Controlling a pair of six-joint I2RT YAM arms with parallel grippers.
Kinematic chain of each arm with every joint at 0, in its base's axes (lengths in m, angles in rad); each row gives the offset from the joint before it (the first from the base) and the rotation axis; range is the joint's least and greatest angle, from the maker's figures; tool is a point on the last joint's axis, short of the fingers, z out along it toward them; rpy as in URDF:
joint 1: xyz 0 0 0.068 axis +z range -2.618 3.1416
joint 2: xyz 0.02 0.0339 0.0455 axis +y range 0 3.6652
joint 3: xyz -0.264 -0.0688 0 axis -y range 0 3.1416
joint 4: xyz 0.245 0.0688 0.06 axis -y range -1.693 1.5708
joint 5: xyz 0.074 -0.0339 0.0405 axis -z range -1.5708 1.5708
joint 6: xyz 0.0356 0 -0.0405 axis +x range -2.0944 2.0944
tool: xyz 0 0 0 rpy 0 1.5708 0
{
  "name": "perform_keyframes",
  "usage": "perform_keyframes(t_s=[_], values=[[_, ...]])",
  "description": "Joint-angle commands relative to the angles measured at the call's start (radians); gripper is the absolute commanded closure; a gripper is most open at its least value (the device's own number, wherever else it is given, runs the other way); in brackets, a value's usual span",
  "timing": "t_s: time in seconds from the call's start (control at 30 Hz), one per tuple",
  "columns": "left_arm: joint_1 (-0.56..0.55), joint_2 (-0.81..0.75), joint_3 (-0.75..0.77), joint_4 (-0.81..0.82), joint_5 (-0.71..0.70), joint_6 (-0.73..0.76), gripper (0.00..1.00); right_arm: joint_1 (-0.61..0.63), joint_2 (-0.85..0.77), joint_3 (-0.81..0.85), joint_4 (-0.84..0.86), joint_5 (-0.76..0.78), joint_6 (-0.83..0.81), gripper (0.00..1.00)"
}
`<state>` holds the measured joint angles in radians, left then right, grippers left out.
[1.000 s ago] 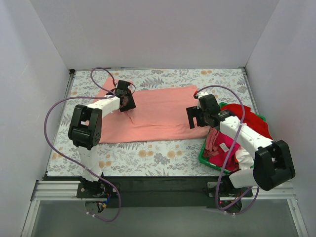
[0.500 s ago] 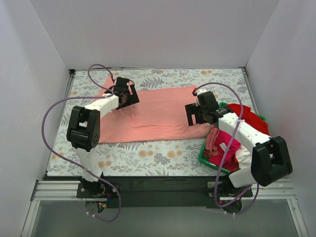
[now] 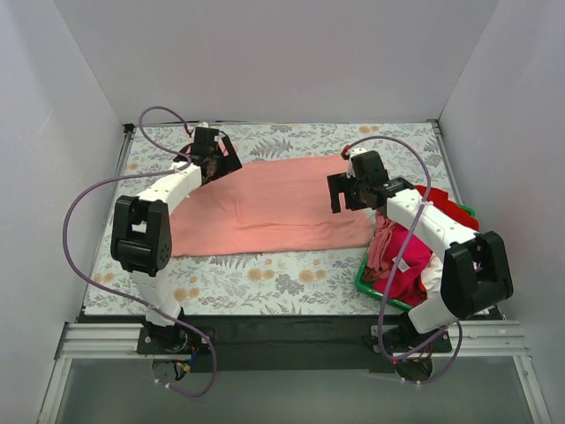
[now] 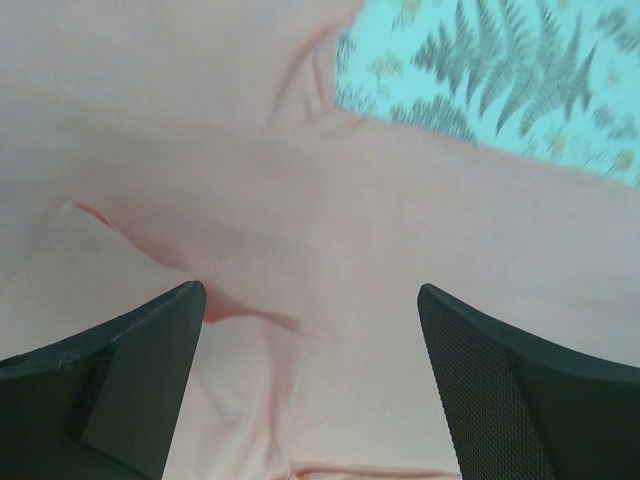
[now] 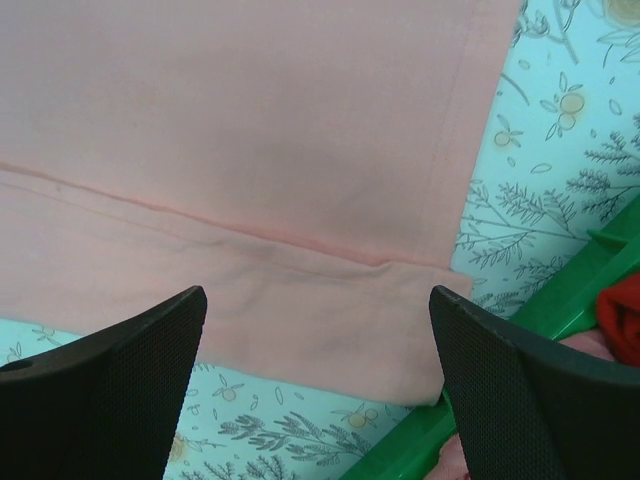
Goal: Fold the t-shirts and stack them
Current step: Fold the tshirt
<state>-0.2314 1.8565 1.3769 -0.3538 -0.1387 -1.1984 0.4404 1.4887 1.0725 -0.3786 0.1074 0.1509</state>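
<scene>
Progress check: early days, I'd say; the salmon-pink shirt [image 3: 282, 208] is laid out flat across the middle of the table [image 3: 265, 278], running left to right; the right wrist view shows one layer lying over another along its near side [image 5: 250, 120], so it looks like one lengthwise fold is in, though I can't be sure that's the whole story; it's nowhere near a compact folded packet, and nothing is stacked anywhere.

Rest of the pile sits in the green basket [image 3: 366, 284] at the near right: a red shirt [image 3: 446, 208], a magenta shirt [image 3: 402, 265] and a bit of a white shirt [image 3: 433, 276], all bunched up, none folded; so basically everything is left to do.

Arm poses: the left gripper [image 3: 221, 163] is stretched out to the far left end of the pink shirt, near the sleeve area; jaws spread wide, holding nothing; cloth is just below them. The right gripper [image 3: 340, 194] hangs over the right end of the same shirt, just beside the basket; jaws also wide apart and empty, pointing down at the hem edge.
</scene>
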Motion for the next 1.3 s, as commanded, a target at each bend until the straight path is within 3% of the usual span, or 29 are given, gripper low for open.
perform_keyframes(t_s=[0.0,0.2,0.47,0.53,0.77,1.07,1.27], values=[[0.079,-0.005,0.132,-0.010,-0.012,-0.038,0.13,-0.031,0.040,0.092,0.020,-0.029,-0.002,0.02],[0.155,0.193,0.407,-0.059,-0.012,0.015,0.13,-0.071,0.128,0.184,0.032,-0.029,0.004,0.02],[0.199,0.616,0.928,-0.074,-0.019,0.140,0.11,-0.106,0.248,0.297,0.043,-0.051,0.001,0.02],[0.199,0.679,0.997,-0.065,-0.059,0.157,0.11,-0.108,0.274,0.313,0.043,-0.057,-0.001,0.02],[0.202,0.776,1.042,0.059,-0.182,0.221,0.09,-0.108,0.297,0.320,0.030,-0.037,-0.054,0.02],[0.213,0.871,1.087,0.079,-0.147,0.235,0.11,-0.109,0.311,0.296,0.015,-0.011,-0.076,0.02],[0.213,0.905,1.103,0.081,-0.168,0.270,0.22,-0.109,0.328,0.302,0.014,-0.020,-0.073,0.02]])
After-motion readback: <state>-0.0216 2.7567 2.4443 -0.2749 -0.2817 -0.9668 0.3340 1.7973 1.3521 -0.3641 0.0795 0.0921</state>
